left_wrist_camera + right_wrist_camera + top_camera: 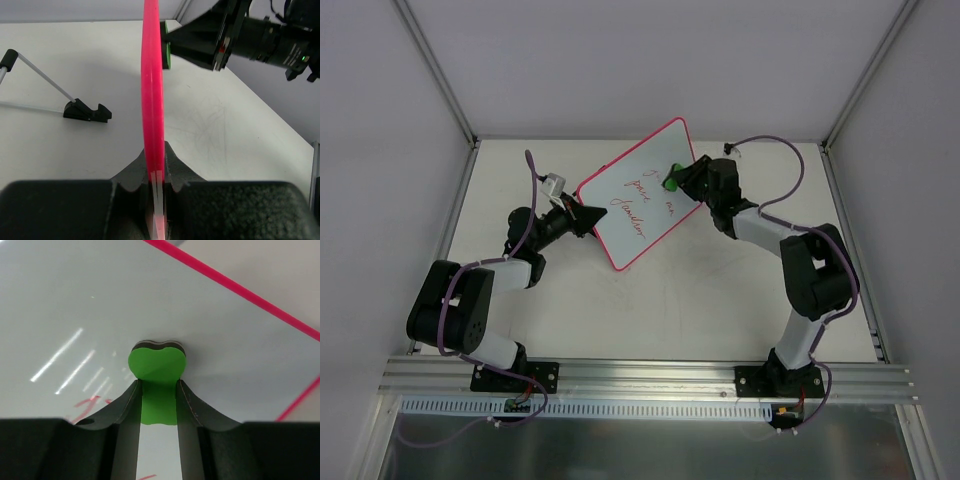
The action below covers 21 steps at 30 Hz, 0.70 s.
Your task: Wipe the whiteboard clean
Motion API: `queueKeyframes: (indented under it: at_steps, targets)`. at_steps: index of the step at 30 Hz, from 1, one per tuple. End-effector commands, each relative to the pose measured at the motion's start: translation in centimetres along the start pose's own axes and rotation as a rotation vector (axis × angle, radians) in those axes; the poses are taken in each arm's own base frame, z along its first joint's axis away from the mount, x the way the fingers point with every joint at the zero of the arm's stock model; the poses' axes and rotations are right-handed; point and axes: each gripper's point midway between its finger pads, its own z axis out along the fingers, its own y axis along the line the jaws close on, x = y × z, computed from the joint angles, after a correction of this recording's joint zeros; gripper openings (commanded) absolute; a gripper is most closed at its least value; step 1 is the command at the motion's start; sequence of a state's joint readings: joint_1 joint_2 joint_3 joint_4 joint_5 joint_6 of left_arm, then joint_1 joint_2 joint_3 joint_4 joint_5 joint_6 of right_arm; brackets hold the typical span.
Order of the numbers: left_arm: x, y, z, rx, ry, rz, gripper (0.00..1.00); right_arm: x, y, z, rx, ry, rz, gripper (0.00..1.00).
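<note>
Both tools are engaged. The left tool (588,218) is clamped onto the near edge of the whiteboard (638,195), and its wrist view shows the pink-red rim (152,75) edge-on, pinched between the two fingers. It holds the board by that edge at an angle over the middle of the worktop (720,290). I cannot tell whether the far corner rests on the surface.

The right tool (682,178) is closed on a small green eraser (672,182). The right wrist view shows the eraser's lobed end (157,362) sticking out past the fingertips, and it appears to press flat against the glossy white face (100,300).

The job looks barely begun. From above, red handwriting (638,205) runs in about three lines across most of the board, and all of it reads as intact except the line nearest the eraser, which has a wiped gap in its middle. The eraser sits near the board's right-hand edge, just beside the nearest line and not on it. The right wrist view shows red strokes (87,407) low on the left, close to the fingers, and the surface ahead of the eraser is bare. I judge that nearly every stroke is left to wipe. The eraser has to sweep across the whole written area while the left tool steadies the board.
</note>
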<state>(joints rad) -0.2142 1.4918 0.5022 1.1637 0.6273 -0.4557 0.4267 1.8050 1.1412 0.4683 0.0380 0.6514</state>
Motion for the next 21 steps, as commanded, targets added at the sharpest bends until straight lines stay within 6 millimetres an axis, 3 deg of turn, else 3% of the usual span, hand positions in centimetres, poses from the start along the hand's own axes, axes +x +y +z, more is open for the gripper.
queueKeyframes:
  at_steps: [1,2,6,8,10,19,21]
  targets:
    - [-2.4,-4.4,0.3,0.197,-0.042,0.132,0.00,0.9,-3.9,-1.0,0.094,-0.005,0.022,0.00]
    - [-2.5,-4.4,0.3,0.194,-0.043,0.132,0.00,1.9,-6.1,-1.5,0.134,0.013,0.029,0.00]
    - [-2.4,-4.5,0.3,0.200,-0.038,0.124,0.00,3.9,-9.5,-2.1,0.186,0.054,0.038,0.00]
    - [-2.4,-4.5,0.3,0.203,-0.036,0.119,0.00,4.5,-10.0,-2.2,0.192,0.073,0.028,0.00]
    - [-2.3,-4.6,0.2,0.205,-0.033,0.117,0.00,4.5,-9.3,-2.1,0.168,0.072,0.021,0.00]
    - [-2.1,-5.0,0.3,0.217,-0.025,0.108,0.00,1.8,2.1,-1.8,-0.059,0.000,-0.019,0.00]
    - [-2.0,-5.0,0.3,0.217,-0.021,0.107,0.00,0.8,5.3,-2.0,-0.120,-0.027,-0.021,0.00]
